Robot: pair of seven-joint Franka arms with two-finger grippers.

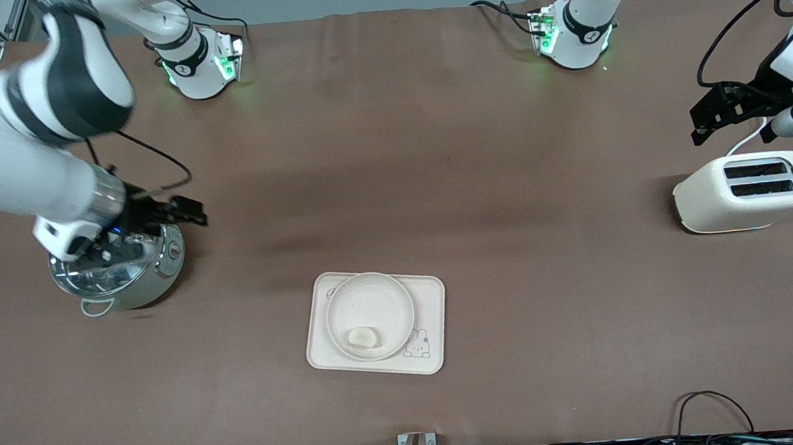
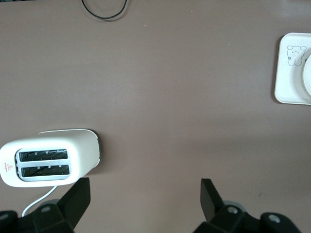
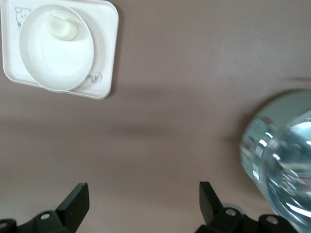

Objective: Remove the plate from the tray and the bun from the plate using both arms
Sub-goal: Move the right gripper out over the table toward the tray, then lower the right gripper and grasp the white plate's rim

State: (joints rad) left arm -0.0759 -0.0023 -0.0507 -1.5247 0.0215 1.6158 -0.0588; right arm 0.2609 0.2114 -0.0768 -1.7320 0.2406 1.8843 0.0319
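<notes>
While the bun (image 1: 363,336) lies in the plate (image 1: 370,314) on the rabbit tray (image 1: 375,323), low in the middle of the front view, both grippers hang wide open and empty. At mid-left the right gripper (image 1: 176,213) is over a steel cooker pot (image 1: 121,270); at right the left gripper (image 1: 717,115) is above a cream toaster (image 1: 747,191). Bare tabletop (image 1: 391,146) lies between.

The right arm (image 1: 27,136) is blurred in the front view and covers part of the steel cooker (image 1: 128,276) under the right gripper (image 1: 159,221). In the left wrist view the frame edge cuts the tray (image 2: 291,73) well clear of the left gripper (image 2: 146,199), showing only a sliver of the plate (image 2: 307,73). The right wrist view shows the cooker beside its gripper only as a blurred, cropped shape.
</notes>
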